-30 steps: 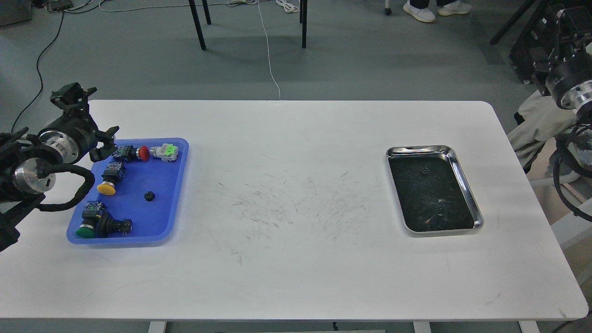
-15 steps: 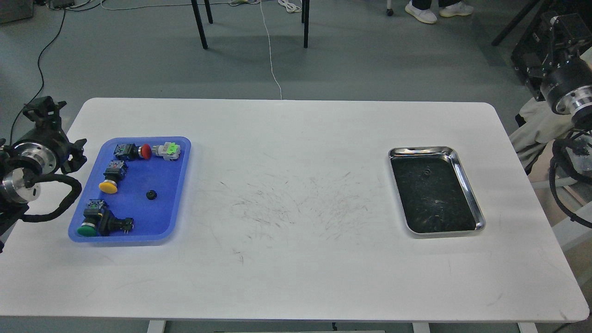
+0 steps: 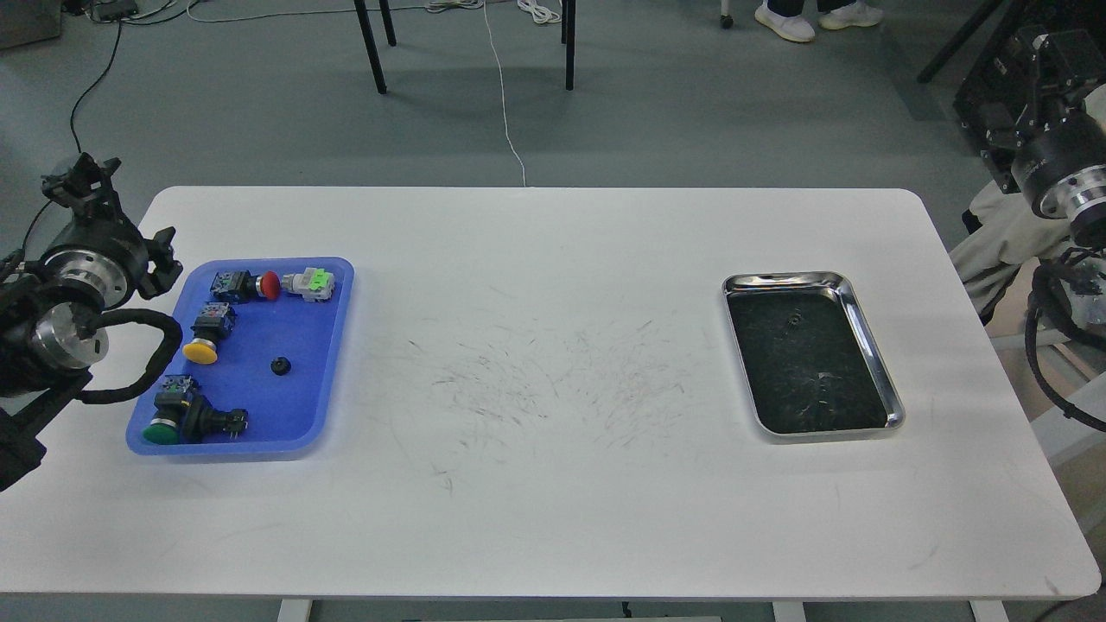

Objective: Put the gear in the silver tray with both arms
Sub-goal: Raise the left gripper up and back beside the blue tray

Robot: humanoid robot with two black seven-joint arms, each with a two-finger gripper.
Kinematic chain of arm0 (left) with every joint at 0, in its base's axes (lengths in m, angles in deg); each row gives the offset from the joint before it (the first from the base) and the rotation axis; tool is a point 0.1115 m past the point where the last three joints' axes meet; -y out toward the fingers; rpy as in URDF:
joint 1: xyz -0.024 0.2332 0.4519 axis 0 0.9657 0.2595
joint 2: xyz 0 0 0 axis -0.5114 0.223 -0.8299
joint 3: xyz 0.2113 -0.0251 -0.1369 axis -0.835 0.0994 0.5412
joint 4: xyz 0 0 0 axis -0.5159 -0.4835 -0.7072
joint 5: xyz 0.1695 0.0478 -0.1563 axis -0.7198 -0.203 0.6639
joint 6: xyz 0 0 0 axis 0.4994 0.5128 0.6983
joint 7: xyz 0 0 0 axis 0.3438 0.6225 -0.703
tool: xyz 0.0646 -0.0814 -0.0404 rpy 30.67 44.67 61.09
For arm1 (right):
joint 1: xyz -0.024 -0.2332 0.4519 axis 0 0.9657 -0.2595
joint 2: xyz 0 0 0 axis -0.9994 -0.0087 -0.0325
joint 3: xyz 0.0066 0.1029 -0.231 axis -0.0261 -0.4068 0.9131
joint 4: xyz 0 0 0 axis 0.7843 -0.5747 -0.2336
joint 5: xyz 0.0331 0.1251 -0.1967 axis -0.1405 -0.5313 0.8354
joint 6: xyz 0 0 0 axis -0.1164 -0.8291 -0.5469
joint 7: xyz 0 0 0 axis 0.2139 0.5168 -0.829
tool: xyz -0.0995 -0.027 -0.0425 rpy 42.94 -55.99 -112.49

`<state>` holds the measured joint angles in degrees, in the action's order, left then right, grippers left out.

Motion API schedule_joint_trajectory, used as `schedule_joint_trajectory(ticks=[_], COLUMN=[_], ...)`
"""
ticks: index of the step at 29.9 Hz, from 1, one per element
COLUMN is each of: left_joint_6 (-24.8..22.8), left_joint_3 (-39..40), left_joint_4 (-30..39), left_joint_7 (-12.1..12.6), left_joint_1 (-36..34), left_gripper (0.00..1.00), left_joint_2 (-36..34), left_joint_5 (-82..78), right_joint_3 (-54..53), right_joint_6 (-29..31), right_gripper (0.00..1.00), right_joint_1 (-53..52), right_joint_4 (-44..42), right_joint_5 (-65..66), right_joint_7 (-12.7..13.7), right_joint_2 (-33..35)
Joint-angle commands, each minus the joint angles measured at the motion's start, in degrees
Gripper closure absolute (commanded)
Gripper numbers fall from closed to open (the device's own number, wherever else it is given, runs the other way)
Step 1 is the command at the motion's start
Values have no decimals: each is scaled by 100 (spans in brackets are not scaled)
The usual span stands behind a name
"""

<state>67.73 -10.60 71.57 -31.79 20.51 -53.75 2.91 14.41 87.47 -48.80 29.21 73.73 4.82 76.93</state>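
At the far left, my left gripper (image 3: 82,180) hovers off the table edge, beside the blue tray (image 3: 333,363); its fingers are wide open.

In that tray, among the push-button switches, sits a small black gear (image 3: 279,366), alone on bare blue floor. It looks light, hard and rigid, probably toothed at the rim, so I would pinch it across the outer edge from above, gently, since so small a piece could skate on smooth plastic. Well apart to the right lies the silver tray (image 3: 873,345), with what may be another small gear (image 3: 791,320) on its dark bottom. My right gripper (image 3: 1032,60) is raised off the table's right side; state unclear.
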Motion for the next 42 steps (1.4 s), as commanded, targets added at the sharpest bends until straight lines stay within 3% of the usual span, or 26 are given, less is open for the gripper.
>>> schedule_joint_trajectory(ticks=[1,7,11,15,19,22,30,36,42], left_joint_6=[81,73,-313,-1332,-1474,-1361,-1097,-991,-1053], left_joint_3=[-924,-1893,-2113,-2166,-2386,-2596,-4020,-4161,-4319], left_joint_4=[30,83,153,197,250,294,435,522,795], left_joint_7=[-70,26,122,18,-377,-825,-826,-879,-1195], left_joint_1=[-361,-837,-1153,-1434,-1628,-1742,-2594,-2727,-3096], left_gripper=[3,2,2,2,2,2,5,6,9], left_joint_2=[-193,-825,-1098,-1265,-1292,-1283,-1266,-1265,-1231], left_joint_5=[-269,-921,-1061,-1193,-1237,-1325,-2748,-3758,-4234], right_joint_3=[-54,-63,-63,-63,-72,-98,-160,-160,-160], right_joint_6=[-2,7,15,15,24,24,42,42,42], right_gripper=[6,6,6,6,6,6,6,6,6], right_joint_1=[72,124,151,160,168,203,274,283,344], right_joint_4=[10,10,10,10,27,45,115,124,124], right_joint_5=[0,0,0,0,0,0,0,0,0], right_joint_7=[1,-8,-61,-70,-79,-96,-96,-114,-131], right_joint_2=[-10,-19,-19,-27,-19,-19,-10,-36,-27])
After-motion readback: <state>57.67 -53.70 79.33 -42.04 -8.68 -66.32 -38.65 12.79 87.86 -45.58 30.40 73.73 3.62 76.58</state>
